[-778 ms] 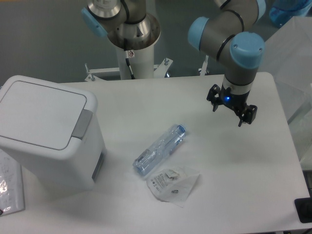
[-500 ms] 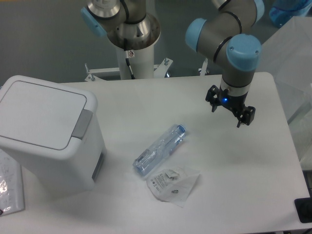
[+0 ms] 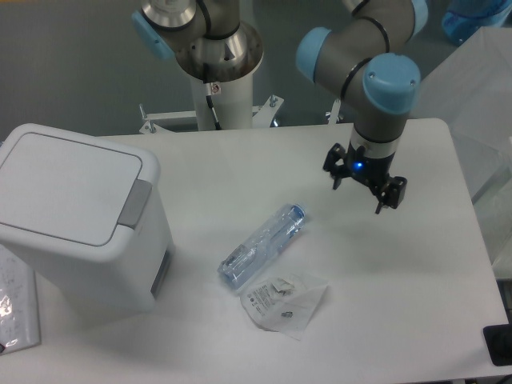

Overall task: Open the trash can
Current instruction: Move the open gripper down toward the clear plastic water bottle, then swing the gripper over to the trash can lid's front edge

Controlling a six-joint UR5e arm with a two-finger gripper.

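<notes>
The trash can point(image 3: 76, 216) is a large white boxy bin at the left of the table. Its flat lid point(image 3: 64, 186) is closed, with a grey push tab point(image 3: 134, 203) on its right edge. My gripper point(image 3: 362, 190) hangs above the right half of the table, far to the right of the bin. Its two black fingers point down, spread apart and holding nothing.
A clear plastic bottle point(image 3: 262, 245) lies on its side in the middle of the table. A crumpled clear wrapper point(image 3: 284, 302) lies just below it. The arm's white base column point(image 3: 218, 76) stands behind the table. A clear packet point(image 3: 14, 300) lies at the front left.
My gripper has moved slightly left, toward the table's middle. The bin, bottle and wrapper have not moved.
</notes>
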